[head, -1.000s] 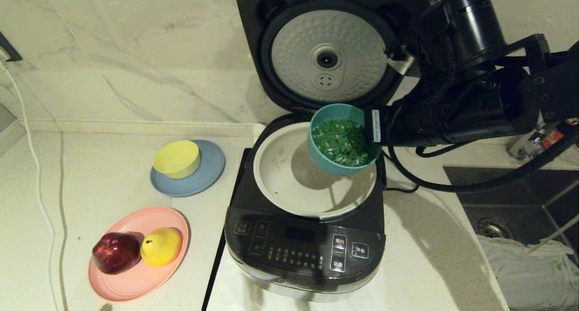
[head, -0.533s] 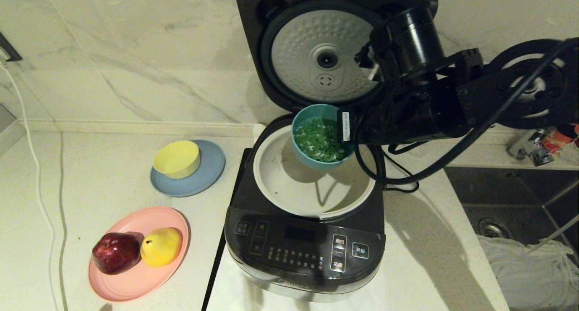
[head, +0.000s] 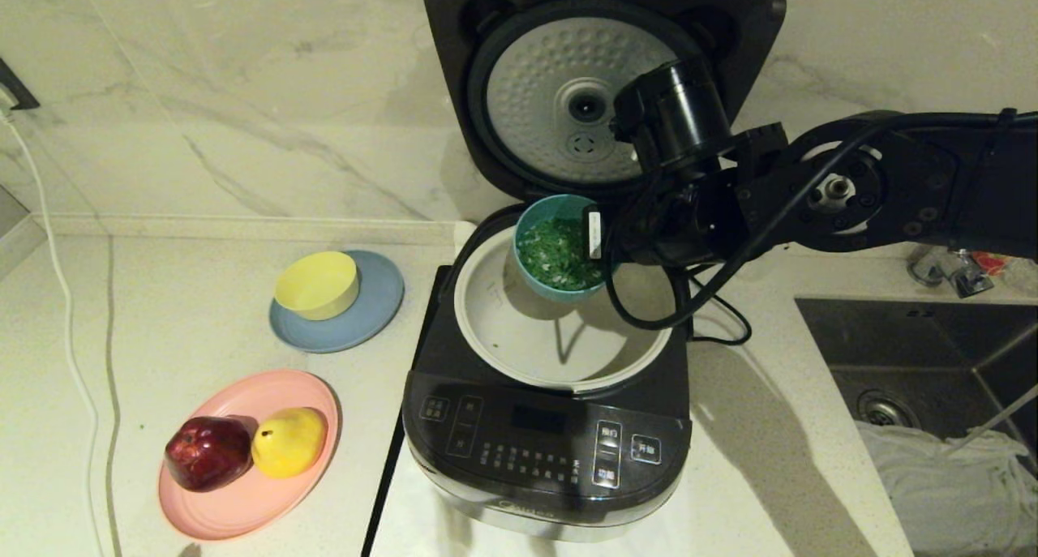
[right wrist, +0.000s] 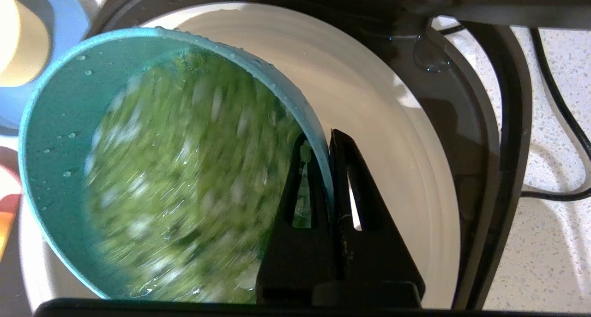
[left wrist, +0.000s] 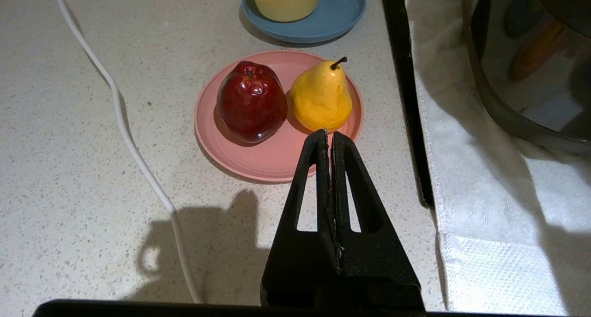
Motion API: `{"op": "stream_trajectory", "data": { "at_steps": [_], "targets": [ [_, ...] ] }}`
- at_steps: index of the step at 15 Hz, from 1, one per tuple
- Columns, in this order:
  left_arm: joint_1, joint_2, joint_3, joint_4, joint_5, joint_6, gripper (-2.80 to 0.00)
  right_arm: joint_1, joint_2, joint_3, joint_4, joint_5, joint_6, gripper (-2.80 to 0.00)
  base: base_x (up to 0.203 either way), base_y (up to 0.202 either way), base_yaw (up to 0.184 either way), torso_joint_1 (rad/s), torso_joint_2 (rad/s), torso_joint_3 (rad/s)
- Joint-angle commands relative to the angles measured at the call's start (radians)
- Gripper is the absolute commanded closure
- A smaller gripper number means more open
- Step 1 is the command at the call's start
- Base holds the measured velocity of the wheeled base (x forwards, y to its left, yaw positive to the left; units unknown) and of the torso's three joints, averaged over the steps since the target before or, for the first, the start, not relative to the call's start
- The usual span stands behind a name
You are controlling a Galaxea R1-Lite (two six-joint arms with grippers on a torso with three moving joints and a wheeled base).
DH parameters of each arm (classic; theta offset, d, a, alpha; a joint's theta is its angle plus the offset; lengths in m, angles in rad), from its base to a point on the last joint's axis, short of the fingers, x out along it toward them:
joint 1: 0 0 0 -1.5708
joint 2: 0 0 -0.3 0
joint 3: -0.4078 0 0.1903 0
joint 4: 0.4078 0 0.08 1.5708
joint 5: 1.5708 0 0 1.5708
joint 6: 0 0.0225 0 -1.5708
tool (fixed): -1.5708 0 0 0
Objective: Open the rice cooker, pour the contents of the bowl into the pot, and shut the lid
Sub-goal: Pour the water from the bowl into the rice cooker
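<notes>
Left gripper [left wrist: 329, 137]: parked near the counter's front, jaws pressed together, empty. Further back, the right gripper [right wrist: 328, 141] pinches the rim of the one small teal plastic bowl [head: 556, 249], apparently tilted, over the one cream-white round inner pot [head: 495, 306]. Behind stands the raised black hinged lid [head: 604, 79]. Risk: the thin rim grip may slip, scattering the green chopped bits [head: 559, 253] onto the large black rice cooker [head: 543, 452].

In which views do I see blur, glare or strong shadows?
Right wrist view: the contents are smeared by motion blur inside the bowl. Head view: the bowl casts a dark shadow in the pot. Left wrist view: the left gripper throws a sharp shadow on the counter.
</notes>
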Motion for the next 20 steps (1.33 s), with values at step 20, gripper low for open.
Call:
{"op": "stream_trajectory", "data": {
  "at_steps": [20],
  "targets": [
    [0.0,-0.001,0.009,0.0,0.0,0.0,0.0,0.061,0.169,0.596,-1.903,-0.297,-0.854,0.0,0.0,0.0,0.0,0.0,0.0,0.0]
  ]
}}
